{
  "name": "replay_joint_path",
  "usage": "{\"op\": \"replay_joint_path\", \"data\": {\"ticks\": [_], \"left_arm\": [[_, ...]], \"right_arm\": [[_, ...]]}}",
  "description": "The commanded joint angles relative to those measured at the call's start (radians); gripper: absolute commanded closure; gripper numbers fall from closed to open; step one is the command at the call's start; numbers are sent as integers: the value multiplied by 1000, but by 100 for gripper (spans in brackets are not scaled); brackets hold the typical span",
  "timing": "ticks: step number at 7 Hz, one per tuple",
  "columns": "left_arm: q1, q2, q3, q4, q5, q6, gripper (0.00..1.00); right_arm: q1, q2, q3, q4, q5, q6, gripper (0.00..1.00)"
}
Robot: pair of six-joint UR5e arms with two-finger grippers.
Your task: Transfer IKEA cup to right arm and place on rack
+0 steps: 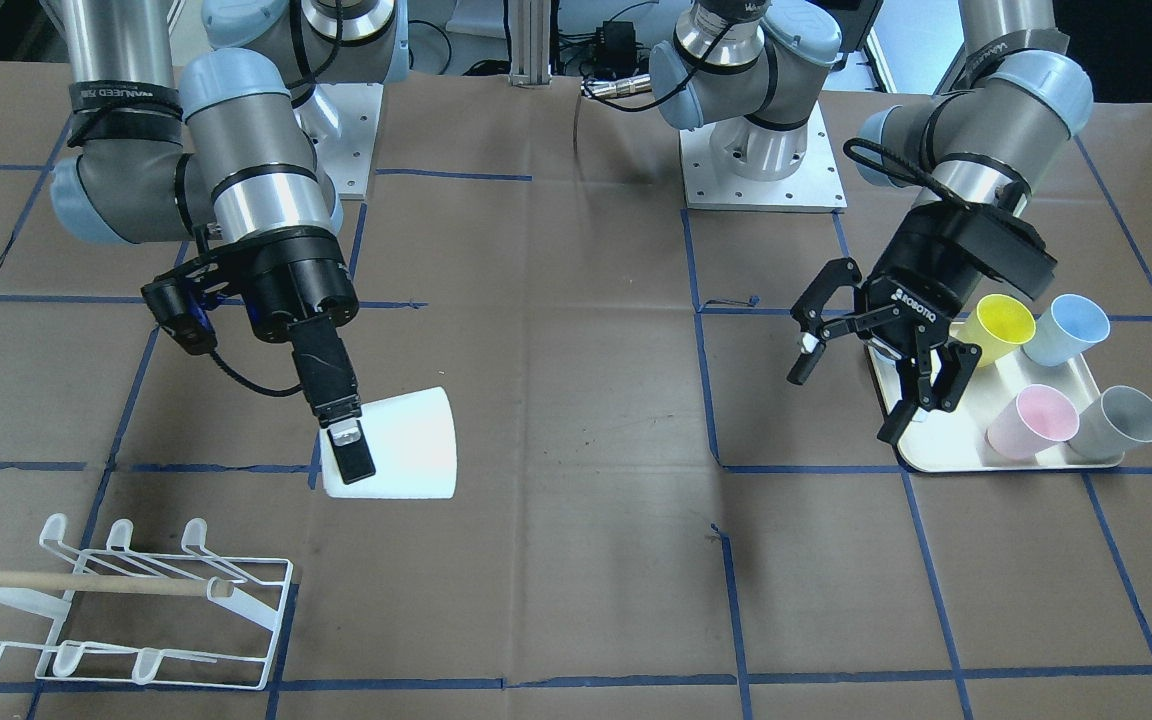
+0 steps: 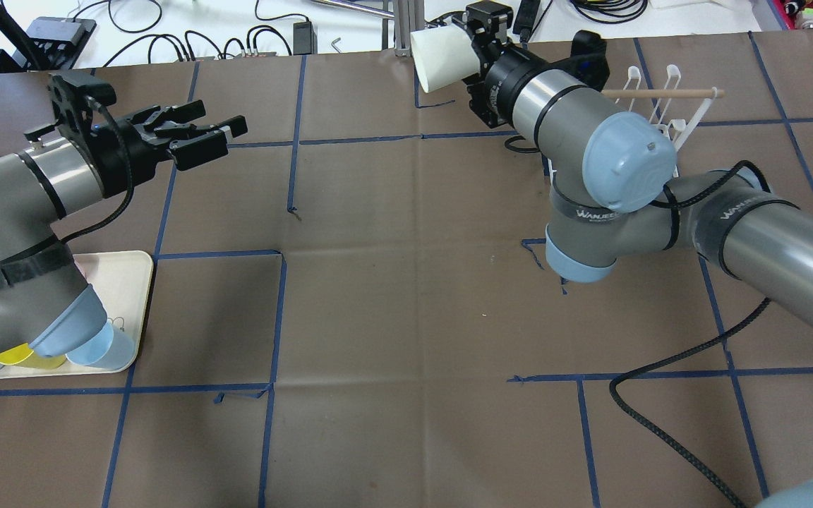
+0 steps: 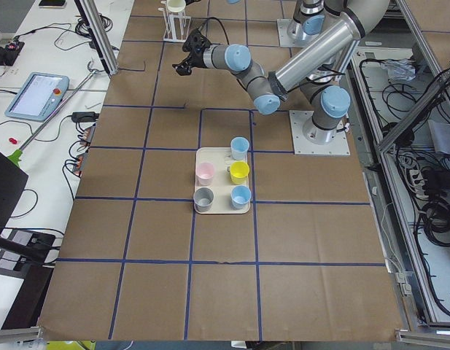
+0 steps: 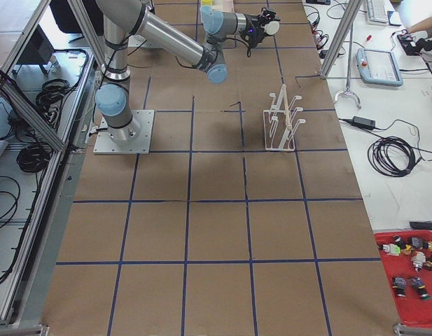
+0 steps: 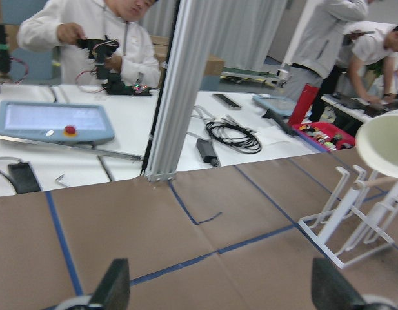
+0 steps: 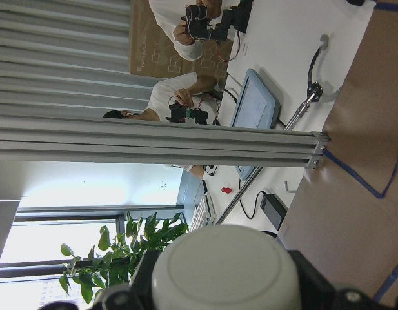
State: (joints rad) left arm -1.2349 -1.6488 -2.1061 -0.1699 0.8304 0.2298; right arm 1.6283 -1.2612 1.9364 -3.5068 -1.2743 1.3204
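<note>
My right gripper [image 1: 361, 455] is shut on a white cup [image 1: 401, 445] near its base. It holds the cup on its side above the table, mouth pointing away from the wrist. The cup's base fills the bottom of the right wrist view [image 6: 224, 268]. In the overhead view the cup [image 2: 442, 62] and right gripper [image 2: 473, 58] are at the far edge, left of the white wire rack [image 2: 667, 116]. The rack [image 1: 136, 600] stands near the far table edge with a wooden dowel across it. My left gripper [image 1: 844, 405] is open and empty, far from the cup.
A cream tray [image 1: 936, 440] under my left arm holds a yellow cup [image 1: 1001, 325], two blue cups [image 1: 1071, 330], a pink cup [image 1: 1031, 420] and a grey cup [image 1: 1121, 420]. An aluminium post [image 5: 186, 84] stands at the far table edge. People work beyond it.
</note>
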Motion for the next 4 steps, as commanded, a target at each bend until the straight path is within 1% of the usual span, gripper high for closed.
{"op": "replay_joint_path", "data": {"ticks": [1,2,3,4], "left_arm": [[-156,-8,197,-382,428,-44,1],[-229,-9,304,-627,607,-78,1],[-268,-5,410,-901,698,-130,1],[-271,-5,505,-1156,716,-180,1]], "right_arm": [[-51,19,-55,8,-63,-288,91],[-67,40,-63,3,-107,-454,91],[-89,75,-82,0,-126,-645,90],[-117,112,-111,-1,-125,-771,90]]}}
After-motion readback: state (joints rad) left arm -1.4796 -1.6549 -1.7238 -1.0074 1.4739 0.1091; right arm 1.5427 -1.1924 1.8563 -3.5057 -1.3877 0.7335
